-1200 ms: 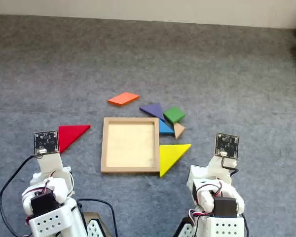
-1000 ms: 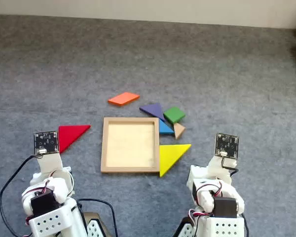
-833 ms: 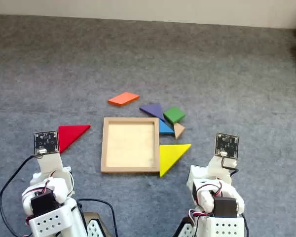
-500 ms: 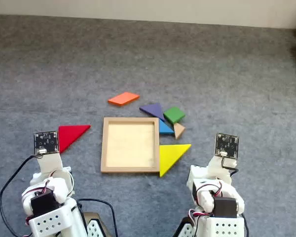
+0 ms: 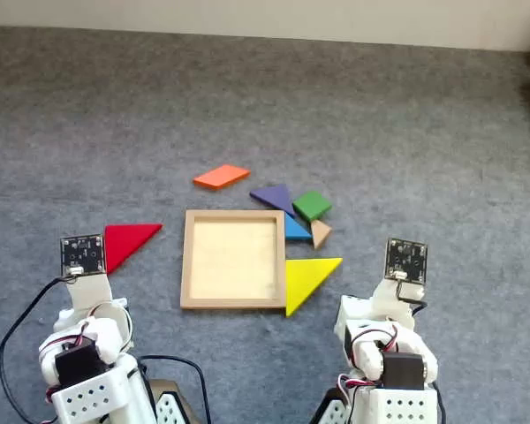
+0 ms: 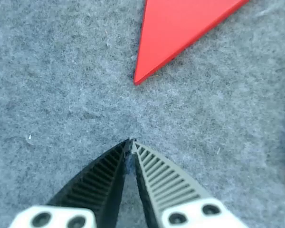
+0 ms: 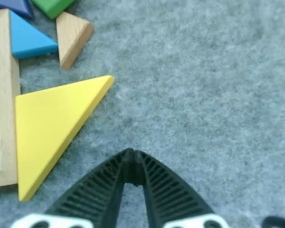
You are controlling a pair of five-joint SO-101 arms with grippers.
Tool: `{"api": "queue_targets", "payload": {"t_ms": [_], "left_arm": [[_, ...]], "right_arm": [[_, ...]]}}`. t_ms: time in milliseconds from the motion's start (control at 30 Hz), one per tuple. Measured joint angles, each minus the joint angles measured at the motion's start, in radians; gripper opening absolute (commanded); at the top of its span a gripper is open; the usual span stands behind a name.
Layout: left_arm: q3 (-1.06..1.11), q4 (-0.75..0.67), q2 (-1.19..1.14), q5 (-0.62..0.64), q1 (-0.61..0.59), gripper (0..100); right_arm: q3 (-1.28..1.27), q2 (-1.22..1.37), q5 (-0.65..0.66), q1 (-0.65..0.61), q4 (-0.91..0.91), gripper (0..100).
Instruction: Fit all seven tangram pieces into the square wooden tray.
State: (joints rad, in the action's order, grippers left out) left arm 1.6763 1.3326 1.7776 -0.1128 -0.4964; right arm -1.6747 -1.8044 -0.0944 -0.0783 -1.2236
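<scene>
The square wooden tray (image 5: 188,261) lies empty on the grey carpet. Against its right side are the yellow triangle and blue triangle, with the tan triangle (image 5: 321,232) at the blue one's right tip; the purple triangle (image 5: 273,196) and green square (image 5: 312,206) sit just beyond. An orange parallelogram (image 5: 221,177) lies farther back, and a red triangle (image 5: 129,240) to the tray's left. My left gripper (image 6: 131,141) is shut, empty, just short of the red triangle's (image 6: 180,33) tip. My right gripper (image 7: 131,153) is shut, empty, near the yellow triangle (image 7: 50,123), with the tan (image 7: 71,35) and blue (image 7: 31,40) triangles beyond.
Both arm bases stand at the near edge, left (image 5: 84,349) and right (image 5: 390,349). Grey carpet stretches wide behind and to both sides of the pieces. A pale wall strip runs along the far edge.
</scene>
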Motion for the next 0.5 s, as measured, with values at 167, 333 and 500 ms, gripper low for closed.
{"api": "queue_targets", "payload": {"t_ms": [167,333,500], "left_arm": [[0.0,0.0,0.0,0.0,0.0,1],[0.0,0.0,0.0,0.0,0.005,1],[0.0,0.0,0.0,0.0,0.106,1]], "right_arm": [[0.0,0.0,0.0,0.0,0.0,0.6],[0.0,0.0,0.0,0.0,0.0,0.6],[0.0,0.0,0.0,0.0,0.0,0.6]]}}
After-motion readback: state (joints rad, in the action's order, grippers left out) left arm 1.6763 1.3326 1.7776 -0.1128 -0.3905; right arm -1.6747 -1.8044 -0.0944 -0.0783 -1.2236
